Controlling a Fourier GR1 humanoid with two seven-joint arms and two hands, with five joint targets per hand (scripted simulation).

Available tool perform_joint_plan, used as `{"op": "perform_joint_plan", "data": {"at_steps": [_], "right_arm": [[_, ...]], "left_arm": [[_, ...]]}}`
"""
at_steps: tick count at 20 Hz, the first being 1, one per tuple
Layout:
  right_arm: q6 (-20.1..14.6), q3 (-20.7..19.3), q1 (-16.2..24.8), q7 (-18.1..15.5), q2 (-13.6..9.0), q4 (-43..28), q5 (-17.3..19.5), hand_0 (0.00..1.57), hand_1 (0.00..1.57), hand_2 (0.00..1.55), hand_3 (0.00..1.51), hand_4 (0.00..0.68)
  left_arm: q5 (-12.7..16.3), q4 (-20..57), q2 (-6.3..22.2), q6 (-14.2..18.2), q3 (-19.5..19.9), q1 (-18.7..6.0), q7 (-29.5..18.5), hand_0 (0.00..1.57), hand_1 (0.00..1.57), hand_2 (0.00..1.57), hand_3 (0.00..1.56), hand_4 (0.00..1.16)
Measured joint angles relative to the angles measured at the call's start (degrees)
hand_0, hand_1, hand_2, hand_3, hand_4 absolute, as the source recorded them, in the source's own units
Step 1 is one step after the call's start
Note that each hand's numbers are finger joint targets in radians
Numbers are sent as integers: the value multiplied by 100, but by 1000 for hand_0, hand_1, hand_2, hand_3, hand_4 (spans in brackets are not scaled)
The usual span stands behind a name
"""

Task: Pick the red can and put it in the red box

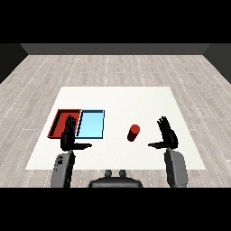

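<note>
Head view across the white table [117, 97], described from the near edge outward. Both grey forearms enter from the lower corners and are cut off at the bottom of the view, so only their upper lengths show. The left hand [68, 135] is raised with its fingers straight and its thumb pointing inward; it holds nothing. This hand stands in front of the red tray [57, 121] and covers the tray's near right corner — part of the tray floor is hidden, and whether the fingers touch the rim cannot be told. The right hand [168, 135] mirrors it on the other side: fingers straight and spread, thumb stretched toward the middle of the table, nothing in its grasp.

The red can [133, 132] stands on the bare table between the two hands, nearer to the right hand but clearly apart from it — a strip of white table shows between the can and the thumb tip. The can appears slightly tilted; its base is hard to make out against its own shadow.

Just beside the red tray, on its right, lies the light blue tray [90, 124], the two touching or nearly so along one side. The can lies to the right of both trays, outside them. Beyond the table, a grey plank floor [117, 67] runs to a dark wall.
</note>
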Motion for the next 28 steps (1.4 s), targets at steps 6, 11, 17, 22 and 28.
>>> {"op": "perform_joint_plan", "data": {"at_steps": [6, 11, 17, 22, 28], "right_arm": [[-43, 122, -143, -62, 188, 417, -45, 0, 0, 0, 0, 0], [-184, 326, -229, -300, 397, 762, 101, 0, 0, 0, 0, 0], [-290, 477, -291, -518, 545, 1129, 107, 0, 0, 0, 0, 0], [-289, 519, -364, -512, 553, 1290, 19, 0, 0, 0, 0, 0], [-457, 756, -498, -581, 641, 1503, -188, 0, 0, 0, 0, 0]], "left_arm": [[-6, 21, 30, 46, 47, -59, 46, 0, 0, 0, 0, 0], [42, 162, 85, 7, 143, -106, -18, 0, 0, 0, 0, 0], [118, -57, 110, -55, 126, -52, 158, 0, 0, 0, 0, 0], [127, -88, 91, -79, 87, -71, 196, 0, 0, 0, 0, 0], [-1, -22, -17, 56, -30, -59, 118, 0, 0, 0, 0, 0]]}}
